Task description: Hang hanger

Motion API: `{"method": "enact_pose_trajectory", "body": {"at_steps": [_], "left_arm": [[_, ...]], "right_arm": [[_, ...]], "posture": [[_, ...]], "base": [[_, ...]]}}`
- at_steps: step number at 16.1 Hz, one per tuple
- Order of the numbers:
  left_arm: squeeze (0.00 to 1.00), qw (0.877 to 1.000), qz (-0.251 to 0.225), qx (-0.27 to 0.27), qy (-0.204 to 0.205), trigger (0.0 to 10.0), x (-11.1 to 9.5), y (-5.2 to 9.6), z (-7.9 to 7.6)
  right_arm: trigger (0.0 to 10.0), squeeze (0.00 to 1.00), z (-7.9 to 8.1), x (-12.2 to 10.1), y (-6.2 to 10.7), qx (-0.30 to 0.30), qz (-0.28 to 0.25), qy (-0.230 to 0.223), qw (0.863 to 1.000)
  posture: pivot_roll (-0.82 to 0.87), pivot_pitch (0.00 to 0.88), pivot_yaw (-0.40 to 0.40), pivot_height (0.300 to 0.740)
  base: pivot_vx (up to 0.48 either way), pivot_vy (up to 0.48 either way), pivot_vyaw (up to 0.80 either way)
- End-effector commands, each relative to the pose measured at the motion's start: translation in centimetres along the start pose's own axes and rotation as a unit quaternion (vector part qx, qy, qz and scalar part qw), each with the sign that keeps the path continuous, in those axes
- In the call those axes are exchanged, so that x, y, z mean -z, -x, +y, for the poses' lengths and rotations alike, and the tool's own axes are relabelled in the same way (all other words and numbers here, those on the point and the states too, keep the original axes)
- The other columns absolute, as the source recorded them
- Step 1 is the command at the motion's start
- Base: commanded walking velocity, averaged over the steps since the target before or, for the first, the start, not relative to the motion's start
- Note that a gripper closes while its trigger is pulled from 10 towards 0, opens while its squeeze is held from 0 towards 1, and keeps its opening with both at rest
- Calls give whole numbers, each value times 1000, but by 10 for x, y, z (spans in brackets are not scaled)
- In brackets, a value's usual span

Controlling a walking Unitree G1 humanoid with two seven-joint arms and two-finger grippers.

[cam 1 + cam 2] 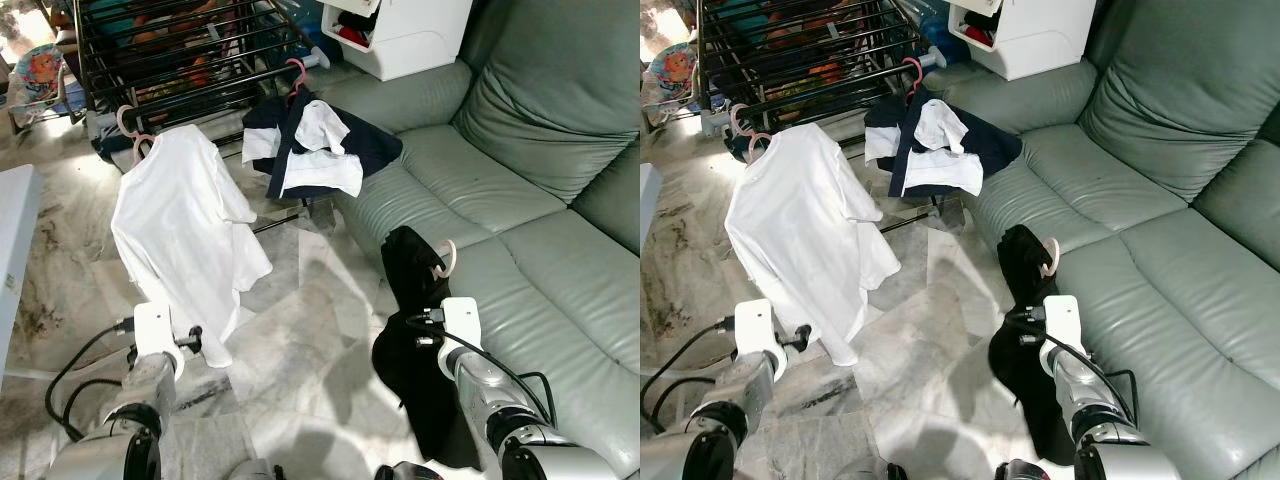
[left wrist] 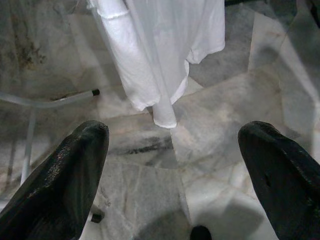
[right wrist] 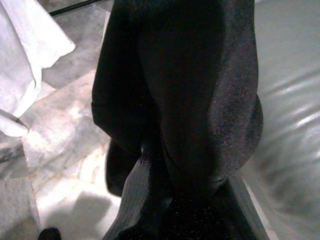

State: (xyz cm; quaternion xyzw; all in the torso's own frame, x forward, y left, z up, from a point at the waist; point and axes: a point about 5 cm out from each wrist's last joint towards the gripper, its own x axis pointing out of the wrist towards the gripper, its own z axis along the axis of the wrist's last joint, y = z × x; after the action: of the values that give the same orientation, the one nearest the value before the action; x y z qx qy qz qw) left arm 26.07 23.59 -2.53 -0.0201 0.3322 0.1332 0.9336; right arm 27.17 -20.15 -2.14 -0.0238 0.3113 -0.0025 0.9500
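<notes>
We took the drying rack (image 1: 180,50) as our landmark. From its near rail hung a white shirt (image 1: 185,235) on a pink hanger, and a navy-and-white garment (image 1: 310,150) on another, toward the sofa (image 1: 500,200) side. Well short of the rack, against the sofa's front edge, our right gripper (image 1: 415,330) held up a black garment (image 1: 410,350) on its own pink hanger (image 1: 447,258), the hook standing free above the cloth. In the right wrist view the fabric draped over the fingers, so we could not tell how they stood, only that the load hung from them. Our left gripper (image 2: 172,165) hovered low near the white shirt's hem, fingers (image 2: 60,180) spread wide and holding nothing.

We judged the step to be carrying the hanger to the rack. To do it well we needed to keep the hook upright and turned toward the rail, lift it above rail height, aim for the gap between the two hung garments, and lower it until the hook caught before letting go.
</notes>
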Motion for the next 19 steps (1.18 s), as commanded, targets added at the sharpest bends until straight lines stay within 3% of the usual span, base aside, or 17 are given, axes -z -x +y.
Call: {"method": "enact_pose_trajectory", "body": {"at_steps": [1, 6, 7, 8, 14, 15, 16, 17, 19], "left_arm": [[1000, 1000, -2, -14, 2, 10000, -3, 0, 8], [1000, 1000, 4, -17, 0, 10000, 0, 0, 9], [592, 1000, 4, -18, -1, 10000, 0, 0, 10], [0, 1000, 3, -18, -1, 10000, 0, 0, 10], [0, 1000, 6, -17, 1, 10000, 0, 0, 10], [0, 1000, 7, -16, 1, 10000, 1, 0, 9], [157, 1000, 8, -12, 0, 10000, 1, 0, 9], [157, 1000, 9, -11, -1, 10000, 1, 0, 8], [0, 1000, 8, -1, 10, 10000, -1, 0, 5]], "right_arm": [[0, 0, 2, -9, -1, -7, -19, 1, 1000], [0, 0, 5, -8, -2, -12, -16, 5, 1000], [0, 0, 6, -8, -2, -14, -16, 4, 1000], [0, 0, 6, -8, -2, -15, -16, 4, 1000], [0, 0, 8, -7, -2, -23, -13, 11, 1000], [3647, 0, 7, -6, -2, -22, -12, 11, 1000], [9451, 0, 7, -6, -2, -22, -11, 12, 1000], [10000, 0, 7, -7, -2, -21, -12, 12, 1000], [10000, 0, 2, -14, -3, -5, -20, 6, 1000]], "posture": [[-98, 0, 71, 740], [-99, 0, 75, 740], [-99, 0, 75, 740], [-96, 0, 74, 740], [-97, 0, 74, 740], [-99, 0, 74, 740], [-100, 0, 74, 740], [-100, 0, 74, 740], [-100, 0, 76, 740]], "base": [[0, 0, 0], [0, 0, 0], [0, 0, 0], [0, 0, 0], [0, 0, 0], [0, 0, 0], [0, 0, 0], [0, 0, 0], [0, 0, 0]]}}
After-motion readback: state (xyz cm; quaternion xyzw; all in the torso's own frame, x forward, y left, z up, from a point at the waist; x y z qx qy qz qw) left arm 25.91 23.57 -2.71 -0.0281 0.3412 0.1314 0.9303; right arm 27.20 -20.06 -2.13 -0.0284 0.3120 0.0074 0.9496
